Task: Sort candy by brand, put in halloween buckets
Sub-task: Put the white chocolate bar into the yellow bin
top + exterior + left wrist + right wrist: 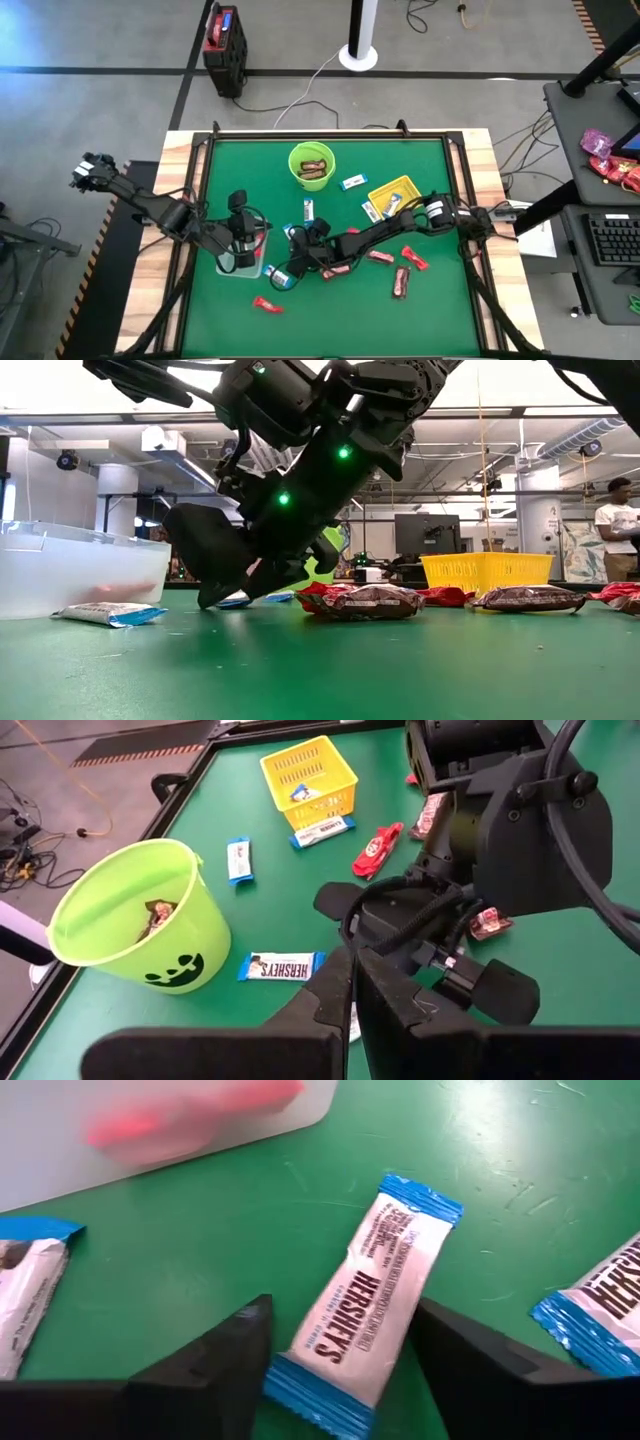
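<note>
A blue-and-white Hershey's bar (365, 1315) lies flat on the green table. My right gripper (341, 1308) is open over it, low at the table's middle left (287, 268), with one finger on each long side of the bar. My left gripper (352, 960) is shut and holds nothing. It hangs over the clear tub (243, 262), which holds a red candy (190, 1110). The lime-green bucket (311, 165) holds brown bars. The yellow tray (395, 195) holds blue-and-white ones. My right gripper's fingers (440, 1340) come slanting down on either long side of the bar, near its end closest to the wrist (320, 1380). The bar lies flat on the table. I cannot tell whether either finger touches it.
More blue-and-white bars lie beside the gripper (25, 1300) (600, 1310) and farther back (352, 182). Red bars (267, 304) (415, 258) and brown bars (401, 283) are scattered near the front. A raised frame edges the table (200, 150).
</note>
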### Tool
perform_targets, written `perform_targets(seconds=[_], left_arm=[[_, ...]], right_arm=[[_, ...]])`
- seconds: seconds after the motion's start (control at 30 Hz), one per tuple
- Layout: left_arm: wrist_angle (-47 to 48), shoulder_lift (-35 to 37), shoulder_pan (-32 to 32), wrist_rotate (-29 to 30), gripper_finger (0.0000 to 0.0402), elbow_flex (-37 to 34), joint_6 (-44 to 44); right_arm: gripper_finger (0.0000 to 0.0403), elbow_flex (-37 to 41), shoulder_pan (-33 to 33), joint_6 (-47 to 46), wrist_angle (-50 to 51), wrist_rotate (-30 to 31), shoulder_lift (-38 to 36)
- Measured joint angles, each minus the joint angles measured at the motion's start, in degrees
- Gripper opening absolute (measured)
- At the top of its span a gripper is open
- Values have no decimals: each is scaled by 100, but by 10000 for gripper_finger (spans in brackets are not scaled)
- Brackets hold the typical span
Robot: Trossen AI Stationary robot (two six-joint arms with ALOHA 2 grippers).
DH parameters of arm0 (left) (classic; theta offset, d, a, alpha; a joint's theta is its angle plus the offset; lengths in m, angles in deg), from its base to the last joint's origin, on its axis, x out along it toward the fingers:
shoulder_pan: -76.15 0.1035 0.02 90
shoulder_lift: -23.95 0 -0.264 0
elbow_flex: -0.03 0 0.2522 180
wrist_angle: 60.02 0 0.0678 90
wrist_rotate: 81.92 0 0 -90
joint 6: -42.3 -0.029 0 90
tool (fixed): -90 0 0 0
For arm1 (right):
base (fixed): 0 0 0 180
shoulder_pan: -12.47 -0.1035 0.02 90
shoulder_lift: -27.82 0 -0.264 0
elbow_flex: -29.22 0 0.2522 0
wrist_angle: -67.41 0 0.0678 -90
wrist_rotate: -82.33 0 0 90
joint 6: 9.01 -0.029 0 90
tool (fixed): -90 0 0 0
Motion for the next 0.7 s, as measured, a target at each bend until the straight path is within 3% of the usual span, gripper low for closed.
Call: perform_targets(seconds=[0.37, 0.7], left_arm=[[-76, -144, 0, 0, 0, 0, 0], [-85, -197, 0, -2, 0, 0, 2]], right_arm=[[39, -26, 7, 393, 25, -2, -12], [17, -82, 7, 734, 411, -172, -298]])
